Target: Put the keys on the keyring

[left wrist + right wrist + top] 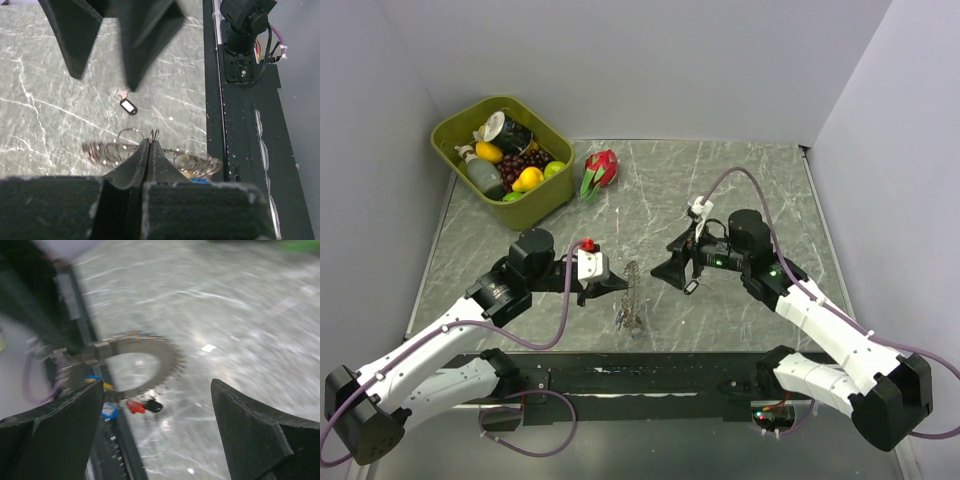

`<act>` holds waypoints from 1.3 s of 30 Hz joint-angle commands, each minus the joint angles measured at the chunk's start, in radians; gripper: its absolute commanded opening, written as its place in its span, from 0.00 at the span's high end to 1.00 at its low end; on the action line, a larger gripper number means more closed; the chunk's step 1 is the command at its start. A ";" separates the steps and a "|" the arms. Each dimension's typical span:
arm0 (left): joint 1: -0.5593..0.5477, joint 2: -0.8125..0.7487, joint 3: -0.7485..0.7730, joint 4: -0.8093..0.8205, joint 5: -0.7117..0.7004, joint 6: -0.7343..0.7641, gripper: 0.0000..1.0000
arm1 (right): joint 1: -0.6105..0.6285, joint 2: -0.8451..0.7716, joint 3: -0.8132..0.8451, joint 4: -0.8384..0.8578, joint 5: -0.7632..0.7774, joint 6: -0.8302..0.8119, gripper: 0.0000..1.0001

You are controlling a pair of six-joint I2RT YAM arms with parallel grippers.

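Item 1. Left claw (617,283): I read it as pinched down to a sliver, both fingers (142,157) pressed onto the rim of the keyring (150,150). It reaches toward the middle of the desk (740,180).

Item 2. Keyring (632,297): a large toothed metal ring, held upright on edge in the left claw, between the two claws and nearer the front rail. In the right wrist view (145,365) it is blurred. Whether it touches the desk I cannot tell.

Item 3. Tagged keys already on the ring: red (134,406) and black (154,405) tags hang side by side from the lower edge, with a blue one (109,411) closer to the left claw. Blur hides finer detail.

Item 4. Right claw (672,272): fingers spread wide with nothing between them, facing the ring. It stands just beside the ring, not touching it.

Item 5. Black-tagged key (128,105): lies flat on the desk, loose, under the right claw (104,80) and apart from the ring. From above I see it at (691,286).

Item 6. Green bin (455,135): far left corner of the desk, filled with fruit and a can.

Item 7. Dragon fruit (602,168): on the desk just right of the bin.
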 commanded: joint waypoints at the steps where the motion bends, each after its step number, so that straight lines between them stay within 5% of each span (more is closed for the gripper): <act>1: -0.002 -0.032 -0.010 0.027 -0.007 0.017 0.99 | -0.041 0.033 -0.015 -0.010 0.276 0.077 0.04; 5: -0.002 -0.048 -0.035 0.021 -0.024 0.020 0.99 | -0.096 0.122 0.008 -0.094 0.434 0.156 0.04; 15: 0.000 -0.025 -0.023 -0.026 0.019 0.040 0.99 | -0.132 0.529 0.255 -0.439 0.696 0.321 0.30; 26: 0.000 -0.073 -0.038 -0.028 0.060 0.037 0.99 | -0.136 0.650 0.238 -0.444 0.634 0.397 0.49; 39: 0.000 -0.088 -0.046 -0.054 0.051 0.057 0.99 | -0.184 0.678 0.192 -0.363 0.520 0.393 0.55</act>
